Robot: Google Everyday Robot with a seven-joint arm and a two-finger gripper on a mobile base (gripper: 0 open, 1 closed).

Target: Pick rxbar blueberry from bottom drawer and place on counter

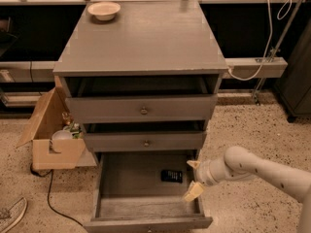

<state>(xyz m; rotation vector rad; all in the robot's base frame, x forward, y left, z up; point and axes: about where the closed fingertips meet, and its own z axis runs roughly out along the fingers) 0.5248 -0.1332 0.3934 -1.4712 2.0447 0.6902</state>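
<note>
The rxbar blueberry (171,175) is a small dark bar lying flat on the floor of the open bottom drawer (146,205), toward its back right. My gripper (194,178) is at the drawer's right side, just right of the bar and apart from it, with its two cream fingers spread open and empty. The white arm reaches in from the lower right. The counter (143,38) is the grey top of the cabinet.
A cream bowl (104,10) stands at the counter's back left. The two upper drawers (144,109) are slightly pulled out. A cardboard box (54,140) with items stands on the floor at the left. A cable runs along the floor at bottom left.
</note>
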